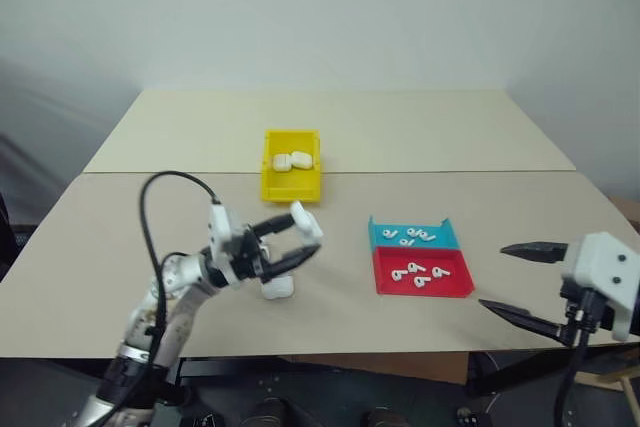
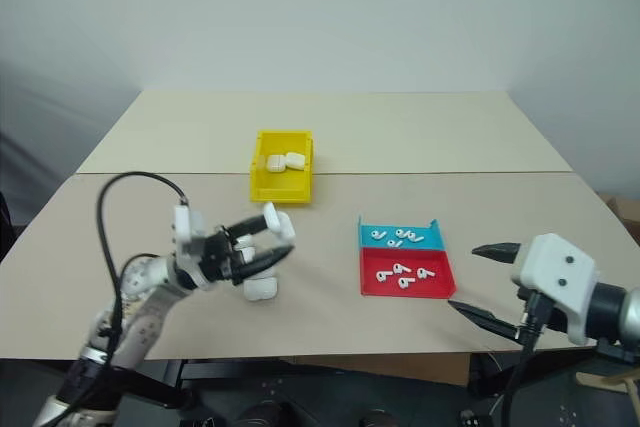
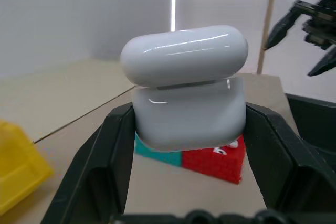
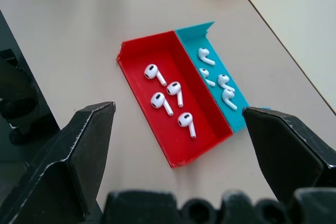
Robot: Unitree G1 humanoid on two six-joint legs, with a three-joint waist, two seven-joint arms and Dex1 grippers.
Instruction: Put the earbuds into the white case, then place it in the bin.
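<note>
While your left gripper (image 1: pixel 290 242) holds the small glossy white plastic case (image 3: pixel 186 103) clamped above the bench (image 1: pixel 120 237), lid wide open, your right gripper (image 1: pixel 512 282) stands with jaws wide and empty. The loading step is in hand: next, take a tiny white earbud (image 4: pixel 157 102) from the shallow red tray (image 4: pixel 137 72). The yellow bin (image 1: pixel 290 185) waits beyond.

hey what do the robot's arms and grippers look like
Both arms are white and grey with black cables. The left gripper has two black fingers on a white-and-black wrist, with a cable looping above. The right gripper has pointed black fingers on a rounded white housing.
</note>
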